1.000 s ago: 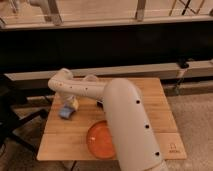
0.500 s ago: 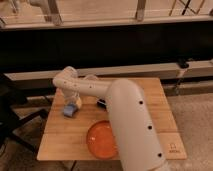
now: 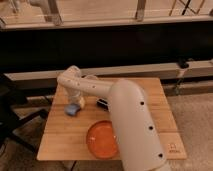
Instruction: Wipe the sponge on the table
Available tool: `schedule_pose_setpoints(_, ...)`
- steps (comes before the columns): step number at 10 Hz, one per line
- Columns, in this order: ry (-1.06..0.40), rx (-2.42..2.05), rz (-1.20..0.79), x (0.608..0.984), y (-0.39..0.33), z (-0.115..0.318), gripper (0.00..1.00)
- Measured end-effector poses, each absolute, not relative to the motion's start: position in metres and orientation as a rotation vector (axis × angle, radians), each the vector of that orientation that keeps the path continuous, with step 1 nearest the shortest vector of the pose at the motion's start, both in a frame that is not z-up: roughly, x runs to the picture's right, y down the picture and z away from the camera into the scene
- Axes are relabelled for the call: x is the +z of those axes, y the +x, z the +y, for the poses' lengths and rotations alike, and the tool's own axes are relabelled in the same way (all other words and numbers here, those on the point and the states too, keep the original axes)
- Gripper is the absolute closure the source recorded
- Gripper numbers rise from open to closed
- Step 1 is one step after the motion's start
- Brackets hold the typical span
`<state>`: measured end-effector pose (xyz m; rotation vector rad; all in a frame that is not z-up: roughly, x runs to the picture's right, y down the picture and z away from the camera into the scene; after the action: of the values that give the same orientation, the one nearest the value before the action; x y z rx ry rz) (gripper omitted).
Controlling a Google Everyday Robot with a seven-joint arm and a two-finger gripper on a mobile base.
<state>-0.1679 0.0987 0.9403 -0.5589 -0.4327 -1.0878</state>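
Light-wood table point(image 3: 60, 137) stands before a dark low wall point(image 3: 110, 47), carrying an orange bowl point(image 3: 102, 139) near its front edge and a black object point(image 3: 102, 103) half hidden behind the arm point(image 3: 131, 117). Sponge point(image 3: 71, 109) lies flat on the left part of the top with the gripper point(image 3: 76, 103) set down on it from above, a posture suited to pressing it against the wood for wiping. Whether the gripper clamps the sponge or merely bears on it, I cannot tell.

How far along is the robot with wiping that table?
Reaching looks done: the gripper sits on the sponge at the left side of the table. In hand: the sponge lies flat on the wood, apparently mid-wipe. Left, probably: the rest of the top, around the orange bowl.
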Motion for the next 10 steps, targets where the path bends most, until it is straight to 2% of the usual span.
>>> schedule_pose_setpoints(10, -0.562, -0.994, -0.474, 0.943, -0.130, 0.103, 1.00)
